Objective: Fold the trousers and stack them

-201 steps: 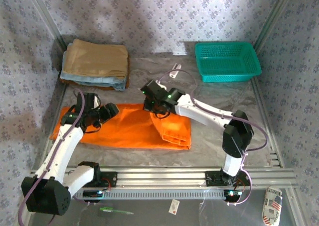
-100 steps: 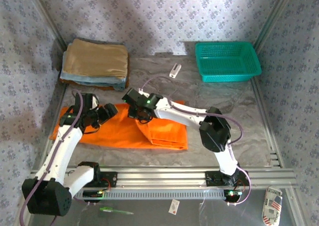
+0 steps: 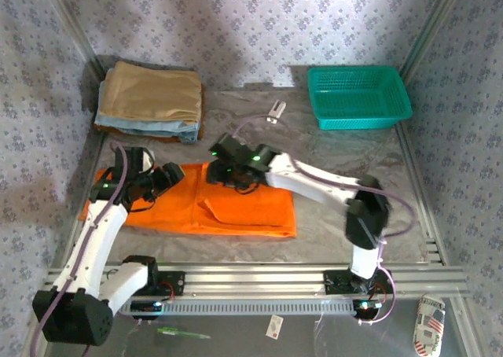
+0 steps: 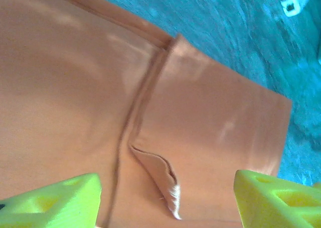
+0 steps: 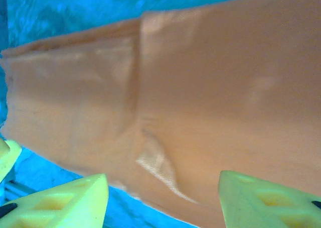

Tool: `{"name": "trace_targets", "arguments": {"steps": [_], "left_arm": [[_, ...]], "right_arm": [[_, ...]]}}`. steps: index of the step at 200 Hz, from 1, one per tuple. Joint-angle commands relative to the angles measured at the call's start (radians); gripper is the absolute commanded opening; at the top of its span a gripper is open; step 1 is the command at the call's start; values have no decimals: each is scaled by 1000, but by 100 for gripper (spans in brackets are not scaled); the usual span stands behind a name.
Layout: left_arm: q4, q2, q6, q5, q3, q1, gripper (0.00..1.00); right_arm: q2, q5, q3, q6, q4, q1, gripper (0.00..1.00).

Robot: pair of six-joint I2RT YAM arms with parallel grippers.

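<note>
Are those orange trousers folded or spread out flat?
Partly folded: the orange trousers lie flat on the table, with one end doubled over the middle; the layered edge shows across them.

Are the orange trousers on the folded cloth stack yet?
No, the bright orange fabric trousers lie on the grey table, apart from the tan folded cloth.

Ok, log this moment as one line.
trousers: folded over, flat on table | left end effector: open above trousers | right end effector: open above fold | stacked: not yet
</note>
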Motion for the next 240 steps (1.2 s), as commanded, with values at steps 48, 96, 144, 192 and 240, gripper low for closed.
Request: {"name": "trace_targets", "arguments": {"steps": [48, 96, 144, 192, 240], "left_arm": [[171, 238, -56, -132, 75, -399, 31], [239, 380, -68, -123, 61, -466, 0], [287, 333, -148, -153, -183, -467, 0], [234, 57, -280, -195, -348, -472, 0], [194, 6, -288, -229, -380, -471, 0]], "right_arm": [[-213, -27, -419, -167, -23, -294, 62], [-149, -124, -542, -229, 71, -356, 63], [-107, -215, -624, -259, 184, -342, 65], [-158, -223, -697, -270, 210, -346, 65], [-148, -330, -746, -284, 324, -357, 58]]}}
